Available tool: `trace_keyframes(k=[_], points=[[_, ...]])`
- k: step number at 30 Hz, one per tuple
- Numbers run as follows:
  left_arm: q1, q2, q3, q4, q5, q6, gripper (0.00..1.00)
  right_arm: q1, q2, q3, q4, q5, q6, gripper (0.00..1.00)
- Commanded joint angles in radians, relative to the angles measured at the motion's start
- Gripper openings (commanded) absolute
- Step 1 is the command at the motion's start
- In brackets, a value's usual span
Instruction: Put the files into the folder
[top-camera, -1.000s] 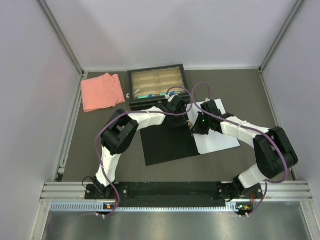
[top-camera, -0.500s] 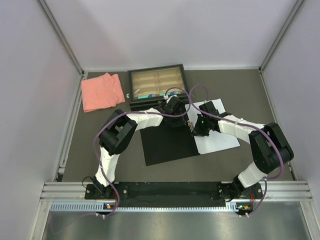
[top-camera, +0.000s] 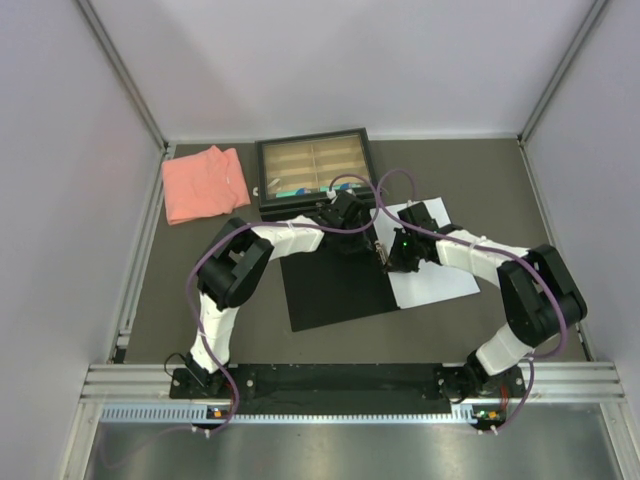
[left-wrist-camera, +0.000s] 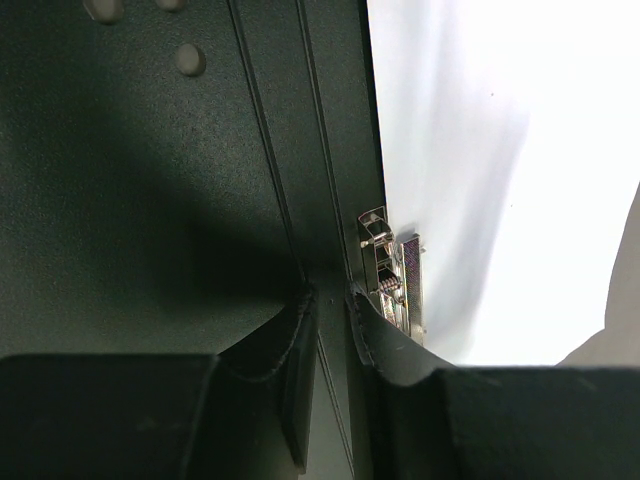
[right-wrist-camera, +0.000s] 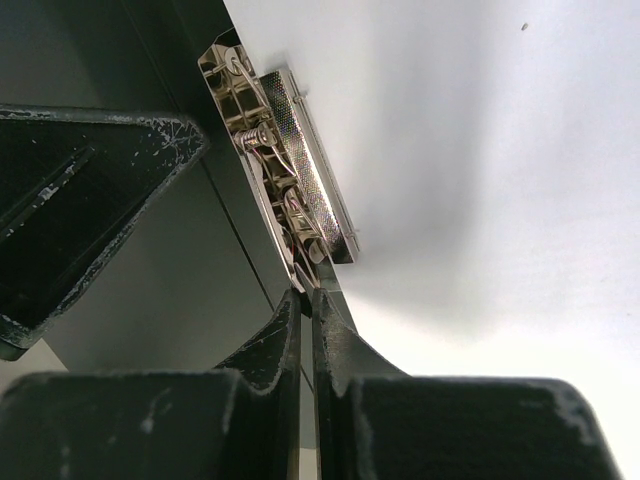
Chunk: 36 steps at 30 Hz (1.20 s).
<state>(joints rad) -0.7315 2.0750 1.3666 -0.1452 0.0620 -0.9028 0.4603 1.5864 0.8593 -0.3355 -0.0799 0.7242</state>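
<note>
The flat folder with a matte black inside (top-camera: 335, 285) is laid open, and the thin white paper files (top-camera: 440, 272) are spread on the half to the right of the small silver spring clip (right-wrist-camera: 300, 165) fixed at the spine. The left gripper (left-wrist-camera: 333, 325) is held just left of the clip, its fingers narrowly apart with nothing seen between them. The right gripper (right-wrist-camera: 306, 310) is pressed shut, its tip touching the clip's near end. The clamping step is judged to be in hand. Next, the clip must be seated on the sheets' edge and the black cover folded over.
</note>
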Motion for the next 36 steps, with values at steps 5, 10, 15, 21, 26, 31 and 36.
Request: trace_keyframes(k=[5, 10, 15, 21, 26, 31, 36], points=[[0.035, 0.036, -0.061, -0.146, -0.097, 0.059, 0.23, -0.043, 0.095, -0.043, -0.057, 0.235, -0.065, 0.0], [0.035, 0.037, -0.066, -0.142, -0.094, 0.059, 0.23, -0.043, 0.15, -0.051, -0.03, 0.232, -0.059, 0.0], [0.035, 0.034, -0.069, -0.136, -0.093, 0.059, 0.23, -0.045, 0.159, -0.068, -0.013, 0.223, -0.054, 0.0], [0.035, 0.03, -0.077, -0.128, -0.091, 0.058, 0.23, -0.043, 0.147, -0.078, 0.045, 0.145, -0.052, 0.0], [0.032, 0.011, -0.107, -0.094, -0.076, 0.053, 0.24, -0.043, 0.164, -0.091, 0.135, 0.032, -0.025, 0.0], [0.032, 0.0, -0.123, -0.074, -0.068, 0.054, 0.23, -0.041, 0.199, -0.089, 0.099, 0.176, 0.003, 0.0], [0.029, -0.003, -0.13, -0.06, -0.068, 0.051, 0.23, -0.019, 0.172, -0.147, 0.113, 0.244, 0.075, 0.0]])
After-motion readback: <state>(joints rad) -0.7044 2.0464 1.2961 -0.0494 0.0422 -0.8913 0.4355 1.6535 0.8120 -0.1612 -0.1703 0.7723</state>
